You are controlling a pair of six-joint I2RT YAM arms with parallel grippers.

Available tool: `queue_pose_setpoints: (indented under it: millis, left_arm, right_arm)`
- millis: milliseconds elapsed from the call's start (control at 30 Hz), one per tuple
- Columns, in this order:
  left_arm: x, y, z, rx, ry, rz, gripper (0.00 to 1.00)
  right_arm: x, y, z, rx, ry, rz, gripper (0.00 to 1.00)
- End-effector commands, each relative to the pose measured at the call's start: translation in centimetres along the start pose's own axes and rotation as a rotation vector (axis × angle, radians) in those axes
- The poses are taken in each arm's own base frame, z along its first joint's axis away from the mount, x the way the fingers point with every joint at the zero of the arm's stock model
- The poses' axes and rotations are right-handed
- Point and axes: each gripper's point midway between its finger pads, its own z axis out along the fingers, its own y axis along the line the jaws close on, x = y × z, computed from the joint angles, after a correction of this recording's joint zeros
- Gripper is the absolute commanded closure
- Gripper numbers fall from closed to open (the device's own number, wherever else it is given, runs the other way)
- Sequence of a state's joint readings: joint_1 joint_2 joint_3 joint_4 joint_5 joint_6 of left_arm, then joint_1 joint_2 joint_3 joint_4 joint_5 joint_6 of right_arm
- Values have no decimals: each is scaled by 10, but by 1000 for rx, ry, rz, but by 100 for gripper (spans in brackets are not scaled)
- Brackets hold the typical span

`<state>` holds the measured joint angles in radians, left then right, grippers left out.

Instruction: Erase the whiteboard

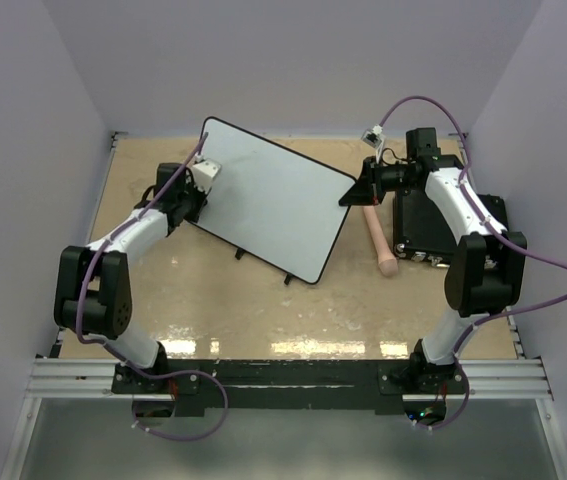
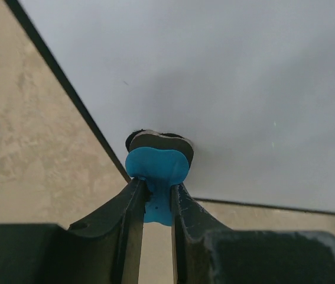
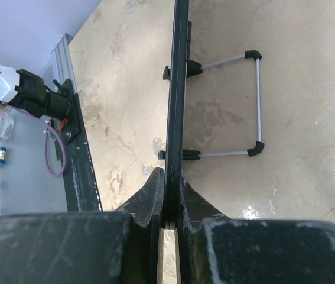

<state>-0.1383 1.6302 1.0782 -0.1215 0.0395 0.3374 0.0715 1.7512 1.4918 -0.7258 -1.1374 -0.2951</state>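
From my right wrist I see the whiteboard (image 3: 179, 89) only edge-on, a thin black line, so its face is hidden there. A wire stand (image 3: 256, 100) with black feet juts off one side of it, and I cannot tell whether the feet touch the table (image 1: 213, 300). From my left wrist the board fills the view and runs out of frame, showing plain white with two black rims. The blue eraser (image 2: 157, 168) covers most of its own dark pad, of which only a sliver shows, against the board near those rims. From above, my left fingertips are hidden under the wrist. My right forearm covers part of a black box (image 1: 423, 220). Just beside the box lies a tan wooden handle (image 1: 380, 238) that I cannot identify.

The board sits mid-table, turned at a slant. My left arm is bent at the elbow and reaches up to the board's left edge, with my left gripper (image 2: 157, 188) clamped on the eraser. My right arm stretches forward and hooks inward, with my right gripper (image 3: 170, 183) pinching the board's right corner.
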Motion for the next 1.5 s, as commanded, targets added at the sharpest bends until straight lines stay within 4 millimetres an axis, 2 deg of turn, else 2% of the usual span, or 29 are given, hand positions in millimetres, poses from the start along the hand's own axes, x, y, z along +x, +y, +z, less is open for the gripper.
queue_pose_setpoints:
  millis: [0,33,133,167,233,267,333,367,467,533,633,667,733,767,800,833,933,1033,1067,1233,1367,1433,1467]
  left_arm:
    - [-6,-16,-16,57,-97,42,100]
    - [-7,-15,-16,52,-98,34,100]
    - [-32,-4,-19,22,-143,3,100]
    - [-53,4,-17,9,-179,-1,100]
    - [-79,16,-14,-16,-225,-20,100]
    - [-106,26,-10,-34,-265,-22,100]
    - [-130,39,-7,-60,-299,-39,100]
    - [-150,47,-3,-72,-327,-40,100]
    - [-171,52,-1,-65,-359,-44,100]
    - [-168,46,1,-41,-350,-18,100]
    - [-143,26,-1,17,-316,15,100]
    - [-126,14,-6,41,-293,20,100]
    - [-113,-14,-12,91,-272,77,100]
    - [-98,-30,-21,117,-256,99,100]
    - [-95,-52,-26,154,-260,131,100]
    - [-92,-64,-31,176,-263,145,100]
    - [-90,-86,-50,255,-268,97,100]
    - [-85,-95,-57,323,-207,98,100]
    - [-84,-96,-62,334,-192,106,100]
    - [-84,-95,-79,359,-211,199,100]
    - [-70,-94,-97,463,-176,234,100]
    - [-61,-84,-100,485,-169,267,100]
    - [-51,-82,-103,497,-136,272,100]
  right_arm:
    - [-13,3,0,-7,-19,-122,100]
    - [-13,4,1,-8,-19,-124,100]
    - [-12,3,2,-10,-17,-117,100]
    - [-12,2,2,-10,-16,-116,100]
    - [-10,1,3,-11,-13,-110,100]
    - [-10,0,3,-11,-13,-110,100]
    - [-9,0,4,-13,-10,-108,100]
    - [-10,-1,3,-13,-12,-108,100]
    - [-11,-2,3,-8,-12,-109,100]
    - [-13,-1,2,-3,-13,-116,100]
    - [-14,0,2,-2,-13,-121,100]
    - [-14,-1,2,-1,-14,-120,100]
    - [-15,0,2,-1,-15,-123,100]
    - [-15,0,1,-2,-17,-126,100]
    - [-15,0,1,0,-17,-126,100]
    - [-16,0,1,1,-16,-127,100]
    - [-16,-1,0,10,-13,-129,100]
    - [-16,-4,1,20,-8,-123,99]
    - [-17,-5,1,21,-9,-124,89]
    - [-21,-4,0,23,-9,-129,73]
    - [-26,-4,-4,42,-15,-140,59]
    - [-28,-4,-8,56,-20,-146,55]
    - [-28,-5,-9,65,-22,-148,50]
